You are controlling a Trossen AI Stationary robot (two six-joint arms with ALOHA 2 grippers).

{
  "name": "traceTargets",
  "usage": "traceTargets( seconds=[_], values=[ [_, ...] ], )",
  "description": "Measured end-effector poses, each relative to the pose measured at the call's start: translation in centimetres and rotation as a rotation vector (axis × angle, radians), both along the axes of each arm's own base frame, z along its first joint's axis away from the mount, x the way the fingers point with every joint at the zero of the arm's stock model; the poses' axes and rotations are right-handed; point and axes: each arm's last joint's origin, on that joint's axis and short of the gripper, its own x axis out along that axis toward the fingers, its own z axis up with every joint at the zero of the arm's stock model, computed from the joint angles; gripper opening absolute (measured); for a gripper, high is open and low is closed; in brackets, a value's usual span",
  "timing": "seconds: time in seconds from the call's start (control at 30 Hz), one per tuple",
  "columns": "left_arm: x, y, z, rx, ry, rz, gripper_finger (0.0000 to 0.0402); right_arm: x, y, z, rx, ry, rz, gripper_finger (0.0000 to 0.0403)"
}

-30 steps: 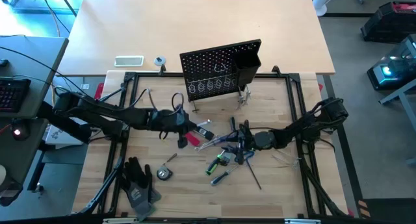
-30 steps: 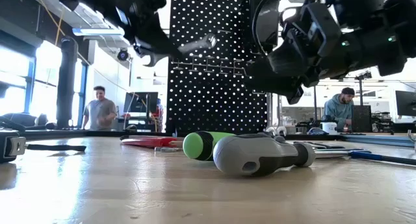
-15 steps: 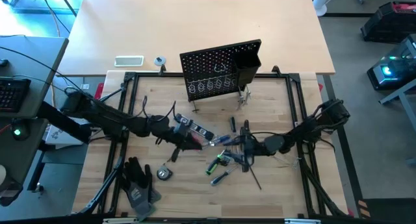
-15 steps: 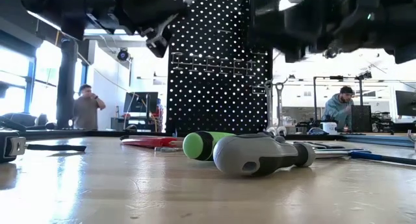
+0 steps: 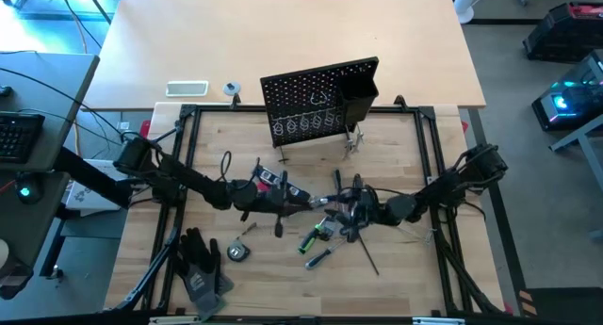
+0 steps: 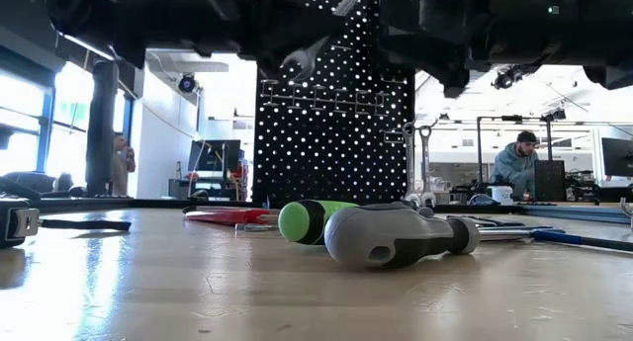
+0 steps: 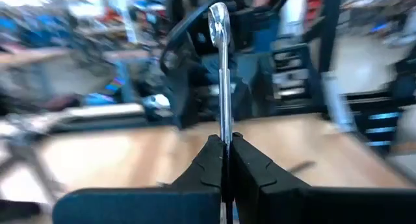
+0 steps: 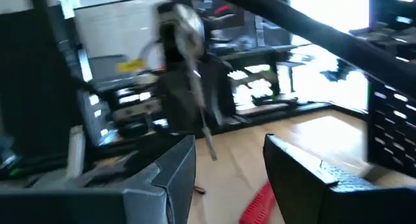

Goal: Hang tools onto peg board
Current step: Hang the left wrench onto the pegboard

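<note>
**High view: left arm swings wrench toward right arm, handoff looks imminent**

High view vs a second ago: left end effector has moved from near the bench's left-centre to mid-bench, almost meeting the right end effector over the tool pile.

Left wrist view: left end effector is clamped tight on a silver wrench, shaft sticking straight out from the fingers.

Right wrist view: right end effector stands part open, nothing between the fingers; wrench head visible just ahead of it.

Low view: wrench is up in the air in front of the peg board, not on it.

Peg board stands at the far side of the bench, well apart from both arms. Remaining tools lie loose on the bench.

Judgement: regrasp or handoff before hanging; nothing newly hung.
</note>
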Motion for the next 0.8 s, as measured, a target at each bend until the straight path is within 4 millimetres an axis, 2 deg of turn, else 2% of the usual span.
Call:
traceTargets(
  seconds=[0.23,0.53,0.8],
  values=[
    [1.3,-1.7,1.0,0.27,0.072,0.274,0.0001,0.4,0.0,0.6,0.076,-0.036,-0.056,0.0174],
    [3.0,-4.4,0.2,0.556,0.207,0.54,0.0001,2.3,0.5,2.8,0.051,-0.064,-0.18,0.0174],
    [4.5,-5.5,0.3,0.647,0.213,0.676,0.0001,3.1,0.7,3.4,0.069,-0.05,-0.254,0.0174]
  ],
)
